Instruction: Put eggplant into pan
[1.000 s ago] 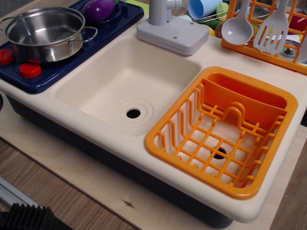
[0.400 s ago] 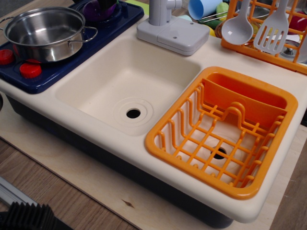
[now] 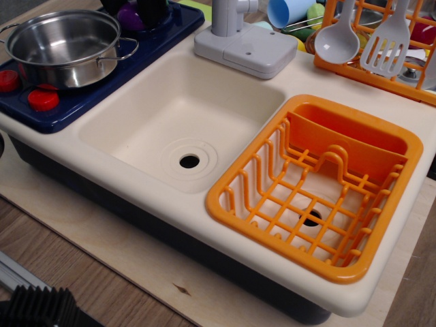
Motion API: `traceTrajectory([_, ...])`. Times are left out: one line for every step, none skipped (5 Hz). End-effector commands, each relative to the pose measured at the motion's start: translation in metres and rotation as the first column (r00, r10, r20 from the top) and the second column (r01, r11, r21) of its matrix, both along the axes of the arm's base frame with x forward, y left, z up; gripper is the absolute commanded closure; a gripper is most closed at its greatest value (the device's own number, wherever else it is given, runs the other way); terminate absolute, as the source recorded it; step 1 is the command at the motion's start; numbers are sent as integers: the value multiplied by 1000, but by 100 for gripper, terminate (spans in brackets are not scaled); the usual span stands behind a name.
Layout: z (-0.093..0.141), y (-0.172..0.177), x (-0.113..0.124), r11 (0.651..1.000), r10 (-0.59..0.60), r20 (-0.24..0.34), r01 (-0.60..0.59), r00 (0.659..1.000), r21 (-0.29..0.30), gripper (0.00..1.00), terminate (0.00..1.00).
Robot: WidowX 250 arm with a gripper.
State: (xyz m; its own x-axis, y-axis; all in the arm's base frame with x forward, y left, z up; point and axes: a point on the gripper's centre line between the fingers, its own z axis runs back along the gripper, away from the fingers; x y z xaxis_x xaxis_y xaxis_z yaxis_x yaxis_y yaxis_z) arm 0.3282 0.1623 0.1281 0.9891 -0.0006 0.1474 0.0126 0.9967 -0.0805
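Observation:
The steel pan (image 3: 63, 44) stands empty on the dark blue stove top (image 3: 174, 24) at the far left. Just behind it, at the top edge of the view, the purple eggplant (image 3: 128, 18) lies on the stove. My gripper (image 3: 133, 9) has come down over it. Its dark fingers (image 3: 154, 9) stand apart on either side of the eggplant and hide most of it. The rest of the gripper is cut off by the frame's top edge.
A cream sink basin (image 3: 180, 112) lies in the middle and an orange dish rack (image 3: 313, 184) sits at the right. A grey faucet base (image 3: 245, 44) stands behind the sink. A rack with a grey ladle (image 3: 337, 41) and spatula (image 3: 385, 48) is at the back right. Red knobs (image 3: 42, 100) sit in front of the pan.
One second ago the eggplant lay uncovered with no gripper in view. The gripper has since come down from the top edge and now straddles the eggplant. The pan has not moved.

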Motion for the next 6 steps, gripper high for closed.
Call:
traceTrajectory([8,-5,6,999,-7,60,4,998,53,100,0])
traceTrajectory([15,-10,-1,992,-17,72,8,997,123,100,0])
traceTrajectory([39,-6,-11,986,-17,44,10,999,165,100,0])
traceTrajectory([72,0,-20,969,-25,27,17,999,247,100,0])
traceTrajectory([93,0,-28,962,-14,12,10,1000,273,100,0])
traceTrajectory([100,-10,-45,964,36,3,-36,999,265,100,0])
